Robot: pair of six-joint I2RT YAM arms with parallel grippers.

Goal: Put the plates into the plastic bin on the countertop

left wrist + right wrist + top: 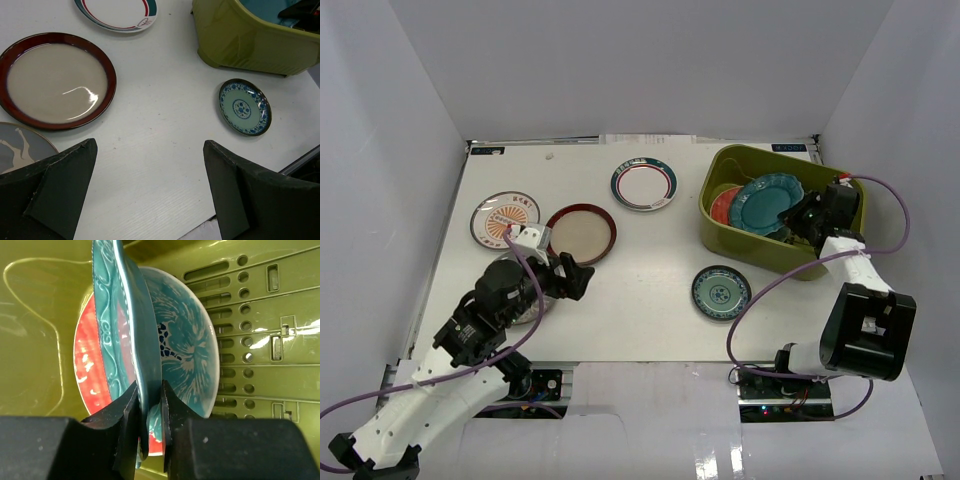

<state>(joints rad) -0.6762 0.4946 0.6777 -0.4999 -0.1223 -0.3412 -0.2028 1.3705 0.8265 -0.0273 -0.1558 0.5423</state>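
The right gripper (150,390) pinched the teal plate (112,330) by its thin rim inside the bin (265,305), a stiff, glazed piece that was probably slippery and breakable, while the left gripper (150,145) gaped empty.

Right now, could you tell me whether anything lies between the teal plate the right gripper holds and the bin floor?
Yes: the red plate already lies in the bin, beneath the teal plate that the right gripper pinches by its rim. The bin's floor shows bare only beside it.

Scalloped teal plate (107,330) tilted inside olive-green plastic bin (740,245)
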